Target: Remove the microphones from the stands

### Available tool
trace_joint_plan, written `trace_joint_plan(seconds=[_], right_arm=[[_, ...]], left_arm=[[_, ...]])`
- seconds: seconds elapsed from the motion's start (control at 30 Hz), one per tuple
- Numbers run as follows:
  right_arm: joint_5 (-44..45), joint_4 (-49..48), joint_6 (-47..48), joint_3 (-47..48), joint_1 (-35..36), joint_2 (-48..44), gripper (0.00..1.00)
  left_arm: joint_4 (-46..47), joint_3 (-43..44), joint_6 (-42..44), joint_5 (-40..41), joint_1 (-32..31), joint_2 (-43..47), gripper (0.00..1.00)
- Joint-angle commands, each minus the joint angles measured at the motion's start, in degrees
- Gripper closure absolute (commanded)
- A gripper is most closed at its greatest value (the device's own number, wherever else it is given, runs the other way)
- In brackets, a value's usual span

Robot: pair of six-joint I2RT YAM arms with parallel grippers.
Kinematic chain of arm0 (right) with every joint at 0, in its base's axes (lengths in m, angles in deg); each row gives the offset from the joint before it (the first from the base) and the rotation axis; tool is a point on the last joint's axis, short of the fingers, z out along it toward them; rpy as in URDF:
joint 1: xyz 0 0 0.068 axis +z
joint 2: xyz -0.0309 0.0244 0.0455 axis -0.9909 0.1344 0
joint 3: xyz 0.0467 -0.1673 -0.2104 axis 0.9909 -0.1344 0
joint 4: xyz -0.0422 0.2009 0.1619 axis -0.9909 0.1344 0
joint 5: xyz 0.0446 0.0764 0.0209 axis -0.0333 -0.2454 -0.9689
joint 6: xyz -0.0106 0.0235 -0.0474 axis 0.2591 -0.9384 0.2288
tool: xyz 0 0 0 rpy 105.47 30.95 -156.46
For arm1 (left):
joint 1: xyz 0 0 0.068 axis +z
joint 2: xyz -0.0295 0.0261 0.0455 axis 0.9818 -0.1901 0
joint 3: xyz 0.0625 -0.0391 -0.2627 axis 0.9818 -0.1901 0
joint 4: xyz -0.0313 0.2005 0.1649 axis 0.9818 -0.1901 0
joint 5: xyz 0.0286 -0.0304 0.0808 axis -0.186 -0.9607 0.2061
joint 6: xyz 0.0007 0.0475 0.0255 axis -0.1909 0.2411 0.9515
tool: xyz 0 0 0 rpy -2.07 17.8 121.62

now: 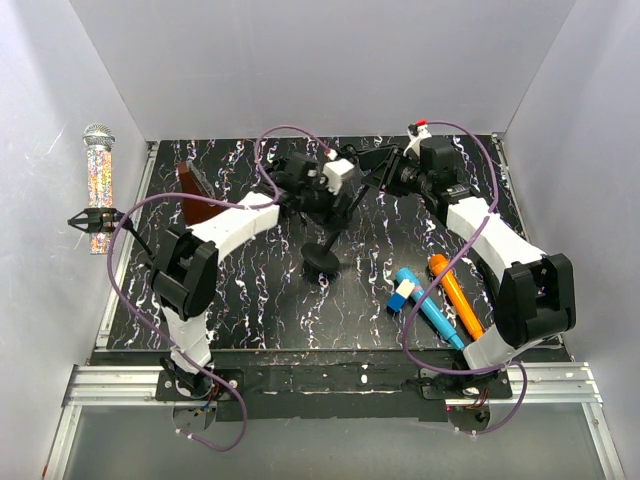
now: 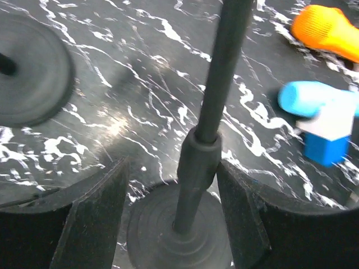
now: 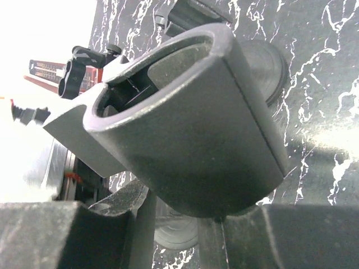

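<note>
A glittery microphone [image 1: 98, 180] with a silver head stands in a black clip [image 1: 95, 218] at the far left, by the wall. A black stand with a round base [image 1: 320, 262] is at the table's middle. My left gripper [image 1: 330, 212] is open around its pole [image 2: 224, 73], above the base [image 2: 179, 235]. The right finger [image 2: 241, 213] is next to the pole's collar, with a gap on the other side. My right gripper [image 1: 375, 170] is at this stand's empty grey clip [image 3: 190, 140], which sits over my fingertips. Its jaws [image 3: 188, 218] stand a little apart with part of the stand between them.
A blue microphone [image 1: 430, 305], an orange microphone [image 1: 458, 295] and a white-and-blue block [image 1: 402, 295] lie on the table at the right. A second round base [image 2: 31, 70] is left of the pole. A red-brown object [image 1: 195, 190] stands at the back left.
</note>
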Motion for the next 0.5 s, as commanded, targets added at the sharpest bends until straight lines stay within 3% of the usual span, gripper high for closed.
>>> trace_joint_plan(seconds=[0.0, 0.1, 0.37, 0.47], right_arm=[[-4.15, 1.17, -0.62, -1.9, 0.46, -1.25, 0.99], [-7.32, -0.85, -0.09, -2.52, 0.64, -1.51, 0.99], [-8.3, -1.12, 0.18, -2.43, 0.64, -1.43, 0.99], [-8.12, -1.12, -0.08, -2.17, 0.64, -1.16, 0.99]], left_arm=[[-4.94, 0.98, -2.7, -35.4, 6.9, -0.99, 0.39], [-5.38, 1.6, -1.39, -38.86, 7.53, -2.31, 0.41], [-1.43, 3.61, -3.67, -41.32, 7.18, -5.21, 0.62], [-2.3, 5.46, -2.19, -39.58, 5.86, -5.65, 0.81]])
